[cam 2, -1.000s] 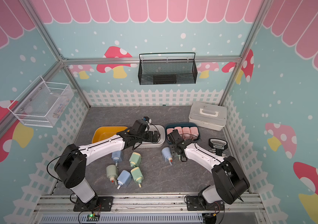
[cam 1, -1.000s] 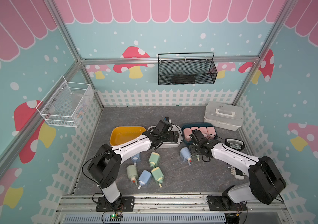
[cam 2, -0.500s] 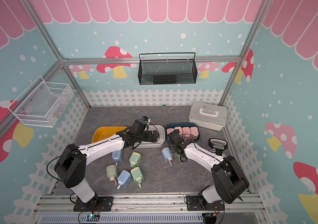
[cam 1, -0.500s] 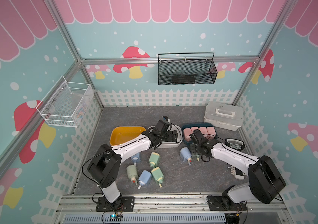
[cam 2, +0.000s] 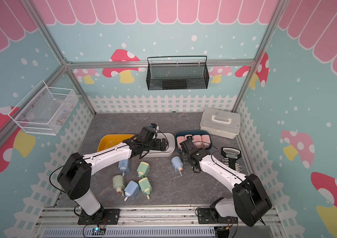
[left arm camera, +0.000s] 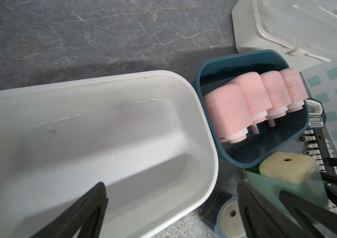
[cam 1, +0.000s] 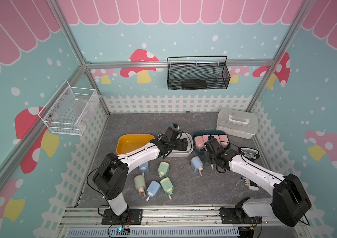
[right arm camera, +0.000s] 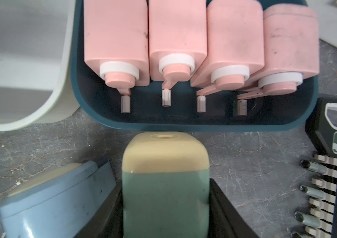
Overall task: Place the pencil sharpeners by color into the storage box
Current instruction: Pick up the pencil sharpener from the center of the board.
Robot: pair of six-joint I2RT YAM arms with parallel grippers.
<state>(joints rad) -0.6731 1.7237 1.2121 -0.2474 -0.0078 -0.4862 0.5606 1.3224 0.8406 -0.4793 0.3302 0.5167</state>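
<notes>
Right gripper (right arm camera: pixel 165 185) clamps green sharpener (right arm camera: pixel 164 164) — just outside rim of teal bin (right arm camera: pixel 184 126).

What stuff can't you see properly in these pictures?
- Green sharpener: right wrist view, crank end cut off by the picture's edge; in both top views, the right arm hides it.
- Blue sharpener: in a top view, partly under the left arm.
- Black mesh basket: in a top view, dark things inside too small to name.

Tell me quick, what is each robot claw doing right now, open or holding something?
Left gripper: open, empty, above the white tray.
Right gripper: closed on a green pencil sharpener.
</notes>
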